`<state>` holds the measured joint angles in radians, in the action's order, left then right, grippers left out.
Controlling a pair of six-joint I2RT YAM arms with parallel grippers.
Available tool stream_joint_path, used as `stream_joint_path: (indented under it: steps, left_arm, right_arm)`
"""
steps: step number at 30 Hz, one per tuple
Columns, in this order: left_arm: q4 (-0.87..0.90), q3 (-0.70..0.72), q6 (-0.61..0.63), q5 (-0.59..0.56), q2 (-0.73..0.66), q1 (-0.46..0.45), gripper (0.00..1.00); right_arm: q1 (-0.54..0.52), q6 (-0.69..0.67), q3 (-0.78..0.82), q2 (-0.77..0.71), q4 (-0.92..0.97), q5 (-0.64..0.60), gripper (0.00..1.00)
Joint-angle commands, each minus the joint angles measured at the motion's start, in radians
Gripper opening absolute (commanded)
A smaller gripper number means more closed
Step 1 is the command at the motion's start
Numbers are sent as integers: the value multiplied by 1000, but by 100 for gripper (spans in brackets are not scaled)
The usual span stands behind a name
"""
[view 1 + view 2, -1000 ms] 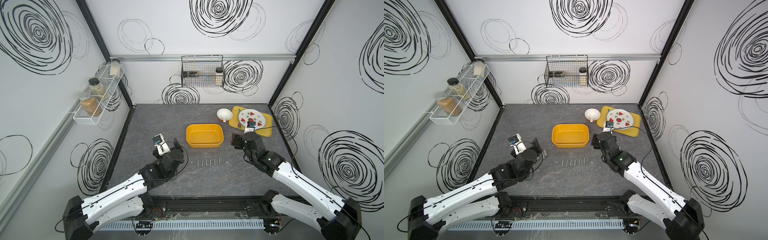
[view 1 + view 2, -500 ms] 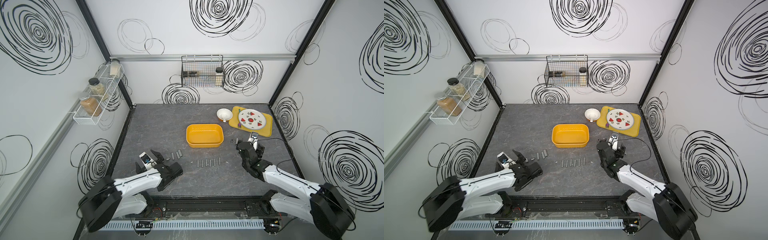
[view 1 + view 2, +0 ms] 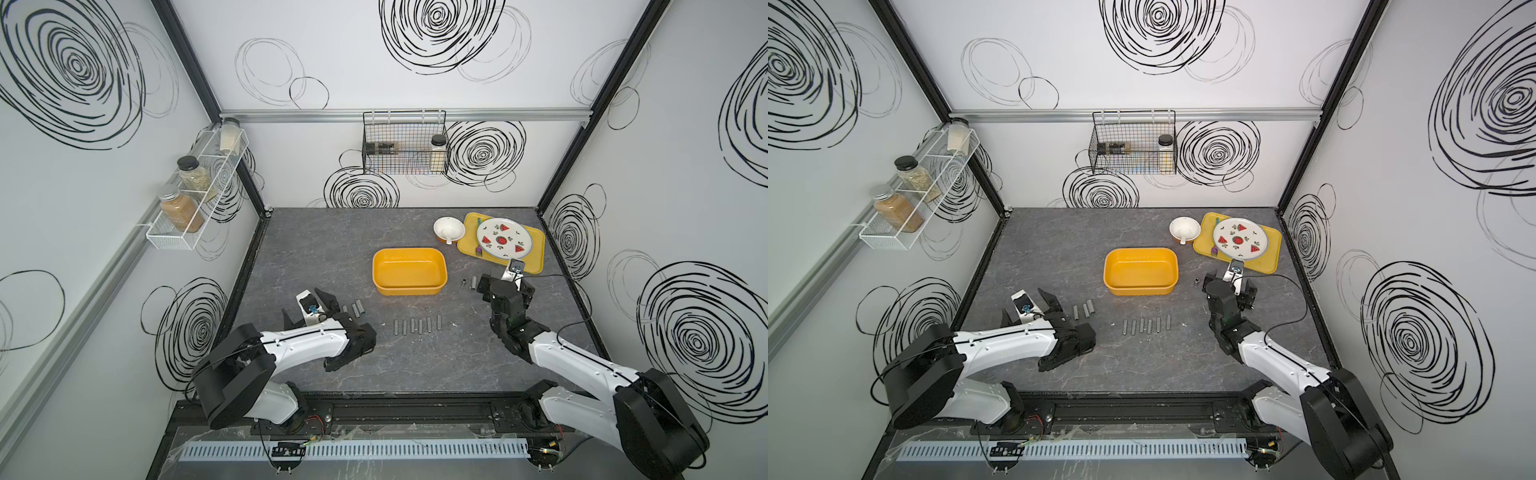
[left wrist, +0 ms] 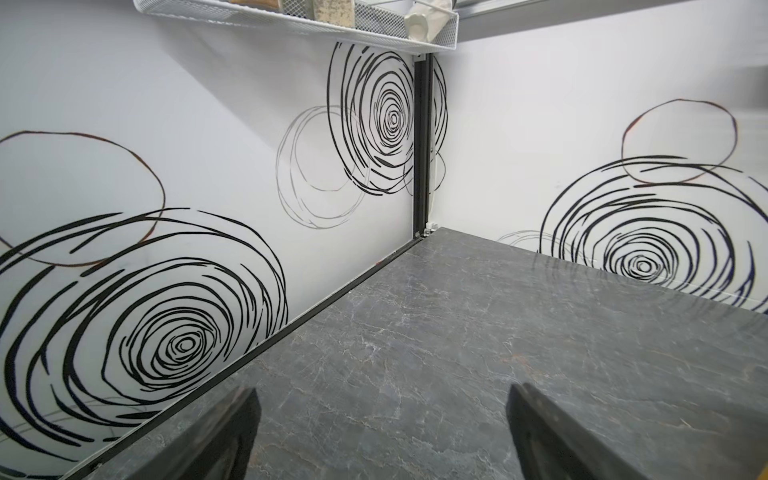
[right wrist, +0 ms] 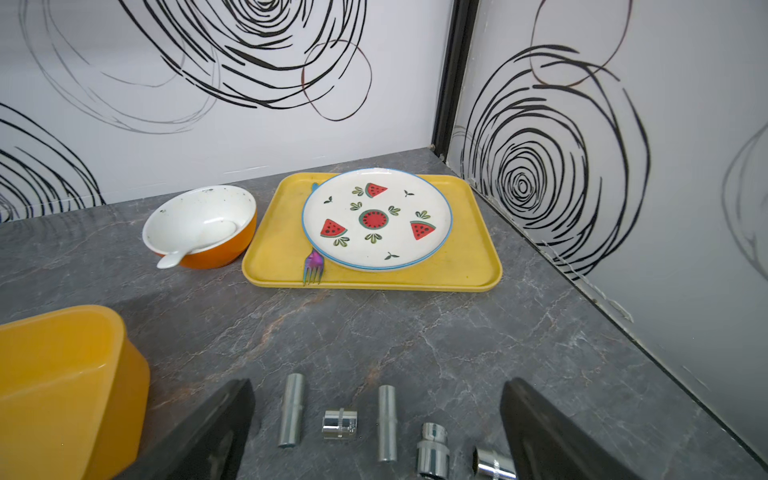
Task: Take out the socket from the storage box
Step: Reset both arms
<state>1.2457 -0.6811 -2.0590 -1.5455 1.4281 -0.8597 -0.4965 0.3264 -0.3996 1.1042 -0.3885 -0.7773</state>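
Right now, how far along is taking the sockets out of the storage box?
Done: the storage box looks empty; sockets lie on the table in a middle row, near the left gripper and before the right gripper. In hand: nothing, both grippers open. Left: apparently nothing.

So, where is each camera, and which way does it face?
Top views: high in front, looking down on the table; left arm and right arm show.
Left wrist: on its arm, facing the far-left corner and wire shelf; open jaws show.
Right wrist: facing the tray and sockets; open jaws show.
Shared by right wrist and top views: storage box.
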Motion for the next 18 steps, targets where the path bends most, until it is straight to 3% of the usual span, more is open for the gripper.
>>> stream_joint_path:
  steps: [1,7,12,15,18]
  left_arm:
    - [75,-62,-35,-147,41,-72,99]
    - [74,-30,-9,-146,-48,-198,99]
    - [75,-69,60,-146,5,-332,99]
    - [72,-43,28,-145,13,-438,99]
    - [70,-10,-15,-144,-21,-609,99]
  right_arm:
    - [2,-8,-25,2,-6,46,97]
    - [2,-2,-11,-26,-21,72,97]
    - [2,-4,-16,-49,-6,82,97]
    - [2,2,-11,-67,-4,87,97]
    - [2,3,-5,-81,2,92,97]
